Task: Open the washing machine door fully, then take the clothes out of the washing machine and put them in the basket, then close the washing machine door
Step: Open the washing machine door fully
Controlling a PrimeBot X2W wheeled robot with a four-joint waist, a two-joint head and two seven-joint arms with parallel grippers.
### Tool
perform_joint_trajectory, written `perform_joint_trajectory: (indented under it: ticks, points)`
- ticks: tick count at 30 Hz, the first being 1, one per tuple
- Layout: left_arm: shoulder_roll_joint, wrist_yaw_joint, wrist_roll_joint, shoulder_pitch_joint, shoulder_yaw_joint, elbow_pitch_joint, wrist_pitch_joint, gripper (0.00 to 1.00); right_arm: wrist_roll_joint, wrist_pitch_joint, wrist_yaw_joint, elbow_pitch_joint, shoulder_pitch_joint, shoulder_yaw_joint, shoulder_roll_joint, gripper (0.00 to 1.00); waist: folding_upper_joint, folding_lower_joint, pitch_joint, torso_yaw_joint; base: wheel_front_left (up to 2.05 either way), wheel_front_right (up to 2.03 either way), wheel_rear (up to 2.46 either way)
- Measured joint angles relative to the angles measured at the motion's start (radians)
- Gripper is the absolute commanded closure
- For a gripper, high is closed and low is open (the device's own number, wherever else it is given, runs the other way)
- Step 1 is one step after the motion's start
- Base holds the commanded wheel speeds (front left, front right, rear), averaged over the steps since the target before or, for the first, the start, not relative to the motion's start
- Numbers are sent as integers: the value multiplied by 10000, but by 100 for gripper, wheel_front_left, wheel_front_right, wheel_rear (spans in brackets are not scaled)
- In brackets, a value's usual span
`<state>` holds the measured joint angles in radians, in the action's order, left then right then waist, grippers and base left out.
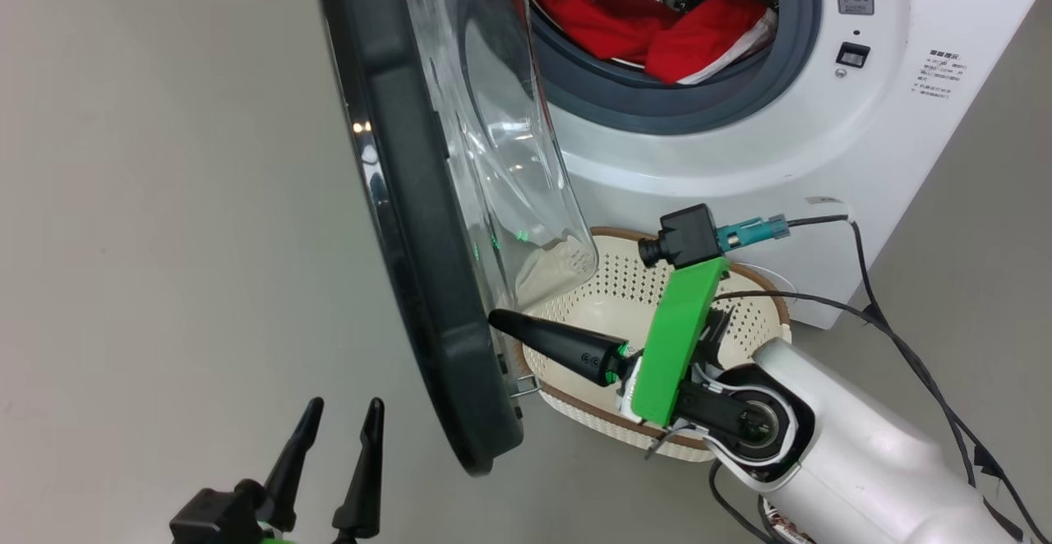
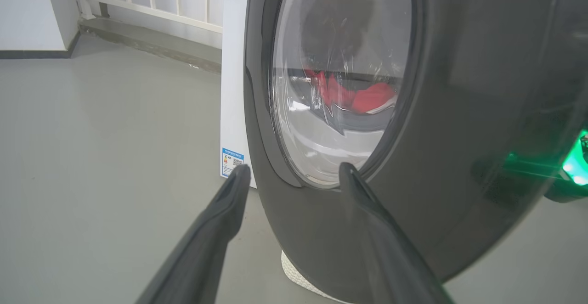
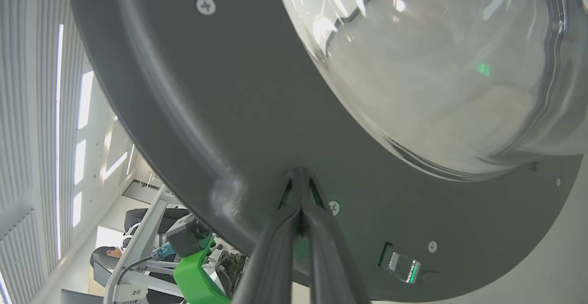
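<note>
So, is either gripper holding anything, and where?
Nothing held. The right gripper, shut, touches the inner rim of the glossy black round door; left gripper open.

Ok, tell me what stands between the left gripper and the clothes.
The washing machine door: in the left wrist view, the clothes show through its glass beyond the left gripper.

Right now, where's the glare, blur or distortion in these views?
Head view: sharp; the washing machine door glass warps the basket behind. Left wrist view: left pincer blurred, green glow reflected on the door. Right wrist view: glare spots on the glass, edges bent.
</note>
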<state>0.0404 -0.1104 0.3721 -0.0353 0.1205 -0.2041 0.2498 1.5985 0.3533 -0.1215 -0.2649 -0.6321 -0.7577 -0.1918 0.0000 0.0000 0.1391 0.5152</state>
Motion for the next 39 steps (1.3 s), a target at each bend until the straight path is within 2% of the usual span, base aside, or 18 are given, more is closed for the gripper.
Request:
perform_joint_trajectory:
  ticks: [10,11,12,14,28,39]
  points:
    - [-2,102,-2,176,-77,88,0,0,-245,-13,0,-88,24,-33,136,98,0,0,-78,17,0,0,0]
    - [-2,102,-12,176,-79,88,0,0,-311,-27,0,-94,35,-46,132,72,0,0,-95,10,0,0,0]
    - [0,102,-13,177,-81,88,0,0,-355,-77,0,-96,57,-56,132,56,0,0,-112,3,0,0,0]
    - [-2,102,-21,177,-79,88,0,0,-428,-217,-2,-119,153,-67,115,0,0,0,-148,-15,0,0,0]
    - [0,40,-117,175,-265,-58,0,0,-604,-1532,-12,-667,1042,-107,-581,0,0,0,-318,-435,0,0,0]
    - [2,29,-211,174,-541,-136,0,0,-600,-3068,-13,-957,2254,61,-974,0,0,0,-418,-920,0,0,0]
